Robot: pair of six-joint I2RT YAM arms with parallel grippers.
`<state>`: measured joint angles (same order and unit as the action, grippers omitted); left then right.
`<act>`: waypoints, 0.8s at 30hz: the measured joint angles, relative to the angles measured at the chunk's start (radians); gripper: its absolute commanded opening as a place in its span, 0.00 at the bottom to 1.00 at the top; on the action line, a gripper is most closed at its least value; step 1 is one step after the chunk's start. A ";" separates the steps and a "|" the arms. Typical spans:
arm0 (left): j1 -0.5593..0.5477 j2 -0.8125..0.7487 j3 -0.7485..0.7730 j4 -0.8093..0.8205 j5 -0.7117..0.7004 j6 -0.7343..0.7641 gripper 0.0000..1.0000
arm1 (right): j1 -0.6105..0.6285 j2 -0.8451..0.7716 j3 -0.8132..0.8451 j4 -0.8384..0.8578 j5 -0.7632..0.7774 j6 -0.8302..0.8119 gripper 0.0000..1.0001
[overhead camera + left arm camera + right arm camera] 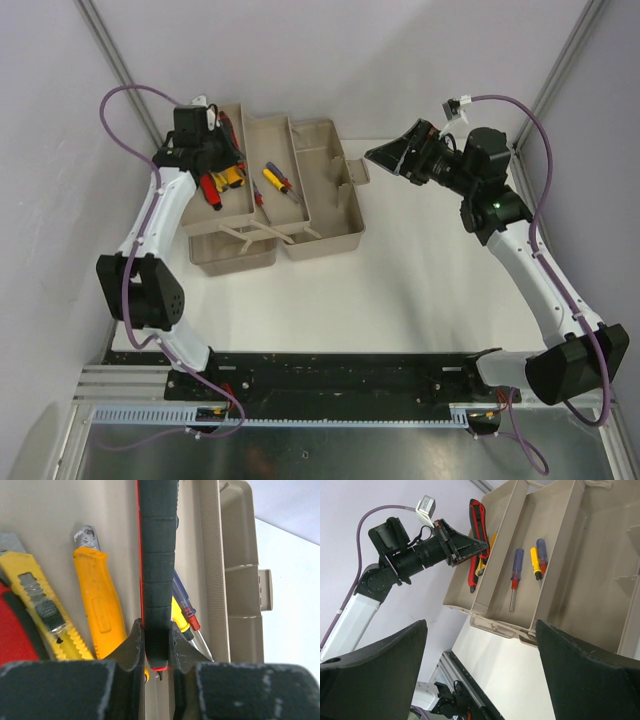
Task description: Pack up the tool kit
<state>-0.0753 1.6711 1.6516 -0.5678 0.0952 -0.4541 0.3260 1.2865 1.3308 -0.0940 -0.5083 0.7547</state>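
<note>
Top: toolbox point(330, 205) stands open at the far left of the table point(420, 290). Left gripper point(213, 160) is bent down over its left side, hiding what lies beneath. Right gripper point(388, 155) is raised, aimed at the box, apart from it.
Left wrist: jaws clamped on a black-gripped tool point(157, 555), far end cut off.
Right wrist: own fingers spread wide, blurred, nothing between.

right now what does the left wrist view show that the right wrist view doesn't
Only the left wrist view: a close-up of the left gripper shut on the red-and-black tool, with yellow utility knives lying beside it in the tray. Only the right wrist view: the left arm seen from outside, the right gripper wide open, and a blue-handled screwdriver at full length in the next tray. Both show the beige toolbox and the held tool.
</note>
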 measured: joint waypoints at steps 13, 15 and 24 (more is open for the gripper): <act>0.000 0.030 -0.008 -0.001 -0.015 -0.017 0.11 | -0.027 0.000 0.000 -0.032 0.000 -0.001 0.92; 0.000 0.030 -0.022 -0.003 -0.013 -0.016 0.16 | -0.029 0.000 0.000 -0.039 0.000 -0.001 0.92; 0.009 0.018 -0.053 0.000 -0.009 0.002 0.68 | -0.029 0.005 0.000 -0.057 -0.003 -0.001 0.92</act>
<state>-0.0666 1.6894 1.5986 -0.5678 0.0860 -0.4522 0.2970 1.2911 1.3308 -0.1513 -0.5110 0.7540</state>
